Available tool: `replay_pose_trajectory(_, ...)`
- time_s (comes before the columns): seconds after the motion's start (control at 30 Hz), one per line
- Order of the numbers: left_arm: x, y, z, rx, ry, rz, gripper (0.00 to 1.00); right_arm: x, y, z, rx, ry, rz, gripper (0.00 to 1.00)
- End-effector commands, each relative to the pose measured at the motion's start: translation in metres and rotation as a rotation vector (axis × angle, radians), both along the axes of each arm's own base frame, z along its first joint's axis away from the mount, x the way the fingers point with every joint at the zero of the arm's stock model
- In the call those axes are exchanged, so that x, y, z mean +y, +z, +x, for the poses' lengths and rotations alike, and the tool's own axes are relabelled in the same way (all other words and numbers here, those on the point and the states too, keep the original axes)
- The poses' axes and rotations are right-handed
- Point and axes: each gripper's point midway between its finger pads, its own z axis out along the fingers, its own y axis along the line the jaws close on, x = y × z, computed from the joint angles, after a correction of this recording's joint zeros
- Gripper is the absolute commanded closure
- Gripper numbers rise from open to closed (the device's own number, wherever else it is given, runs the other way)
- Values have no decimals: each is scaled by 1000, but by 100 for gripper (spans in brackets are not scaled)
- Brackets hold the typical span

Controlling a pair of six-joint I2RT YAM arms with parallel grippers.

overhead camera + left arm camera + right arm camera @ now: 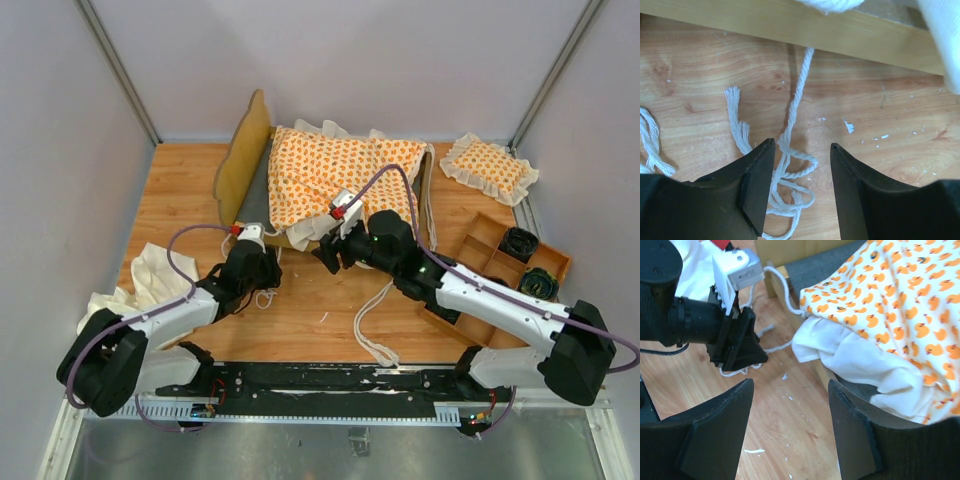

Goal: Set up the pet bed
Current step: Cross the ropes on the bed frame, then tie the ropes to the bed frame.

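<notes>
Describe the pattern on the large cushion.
The cushion shows small orange ducks on white; the right wrist view shows it best.

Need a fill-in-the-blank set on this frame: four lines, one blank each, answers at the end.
1. The left gripper hangs with jaws apart over a white ___ on the table.
2. The cushion is printed with orange ___.
3. The small pillow lies toward the table's far ___ corner.
4. The right gripper is ___, holding nothing.
Missing: string; ducks; right; open.
</notes>
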Motion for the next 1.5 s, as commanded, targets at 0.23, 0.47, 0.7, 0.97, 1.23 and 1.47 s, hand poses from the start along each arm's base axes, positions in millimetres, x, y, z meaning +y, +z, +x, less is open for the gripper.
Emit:
replay_pose_trajectory(0.23,2,-24,-11,22,72,90,46,-24,21,11,-55,-91,79,37)
replay_pose_trajectory(0.47,10,-45,-29,105,150,175,45,-24,28,9,-57,-87,104,37)
replay_pose_trajectory(0.7,6,-43,-49,123,182,169,60,-28,32,3,-52,-84,132,37)
replay_pose_trajectory(0.97,-1,-10,-45,40,165,95,100,-27,38,-6,-39,-53,167,37)
replay_pose_trajectory(1.23,7,-4,-53,66,201,85,58,-30,44,-9,-47,-50,181,37)
replay_pose_trajectory(1.47,9,-22,-57,100,192,120,44,-31,44,-10,-54,-48,185,38)
